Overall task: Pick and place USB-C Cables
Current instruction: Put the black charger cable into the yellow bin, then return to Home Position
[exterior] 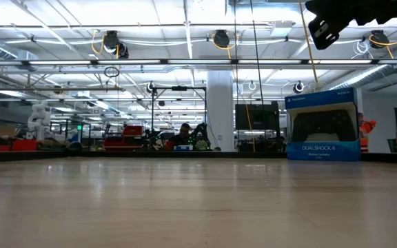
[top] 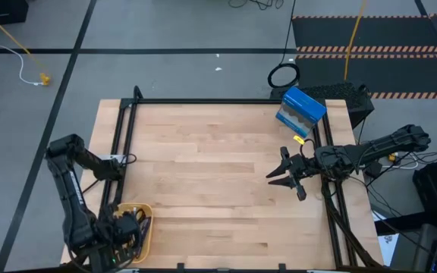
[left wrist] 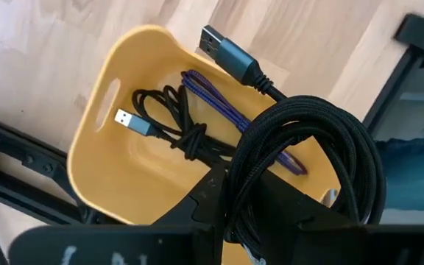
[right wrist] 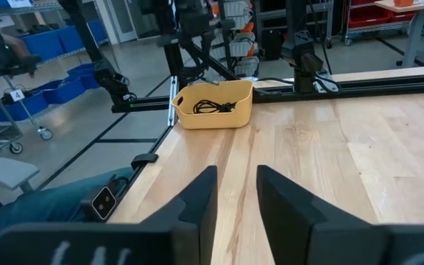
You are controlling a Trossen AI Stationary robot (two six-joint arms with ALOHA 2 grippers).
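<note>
My left gripper (top: 126, 227) hovers over a yellow basket (top: 146, 208) at the table's near left corner and is shut on a thick black braided cable coil (left wrist: 322, 154). In the left wrist view the basket (left wrist: 124, 59) holds a thin black cable bundle (left wrist: 171, 121) and a purple cable (left wrist: 212, 99), both lying on its floor. My right gripper (top: 283, 173) hangs open above the bare right side of the table, touching nothing; in its wrist view its fingers stand apart (right wrist: 235, 184) and the basket (right wrist: 212, 103) shows far off. My left gripper (left wrist: 245, 199) pinches several strands of the black braided coil (left wrist: 256, 169) between its two fingers, coming from above. The coil is lifted over the basket; its loops bulge out to one side, and its metal plug end (left wrist: 227, 50) sticks out past the basket's rim, over the bare wood.
A blue DualShock 4 box (top: 302, 110) (exterior: 322, 127) stands at the far right of the table. A black frame rail (top: 120, 136) borders the tabletop. A large black ring-shaped cable loop (top: 284, 76) lies on the floor beyond the far edge. Bare wood lies across the table's middle.
</note>
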